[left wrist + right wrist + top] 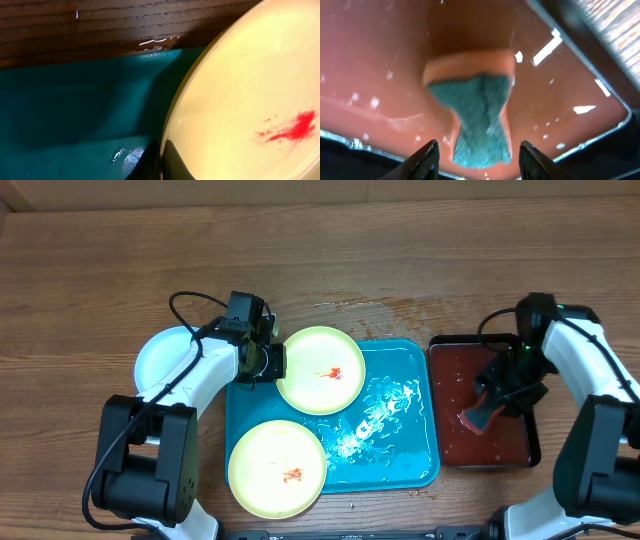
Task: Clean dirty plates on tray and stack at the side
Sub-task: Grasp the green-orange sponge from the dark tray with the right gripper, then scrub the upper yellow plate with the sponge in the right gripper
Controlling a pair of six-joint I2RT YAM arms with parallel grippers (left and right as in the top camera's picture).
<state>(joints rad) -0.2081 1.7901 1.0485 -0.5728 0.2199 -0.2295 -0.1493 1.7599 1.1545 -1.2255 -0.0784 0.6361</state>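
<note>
Two pale yellow-green plates lie on the turquoise tray (405, 455), each with a red smear: one at the back (320, 370), one at the front (277, 468). My left gripper (272, 364) is shut on the back plate's left rim. The left wrist view shows that rim (250, 100) between the fingers (162, 165), above the tray floor (75, 110). The pale blue-white plate (160, 358) sits on the table left of the tray, partly under my left arm. My right gripper (487, 412) is open.
A dark red, black-rimmed tray (500, 450) stands right of the turquoise tray and looks wet (380, 65). An orange sponge with a green scouring face (475, 100) lies in it between my open right fingers (479, 159). Water glints on the turquoise tray's right half (385, 415).
</note>
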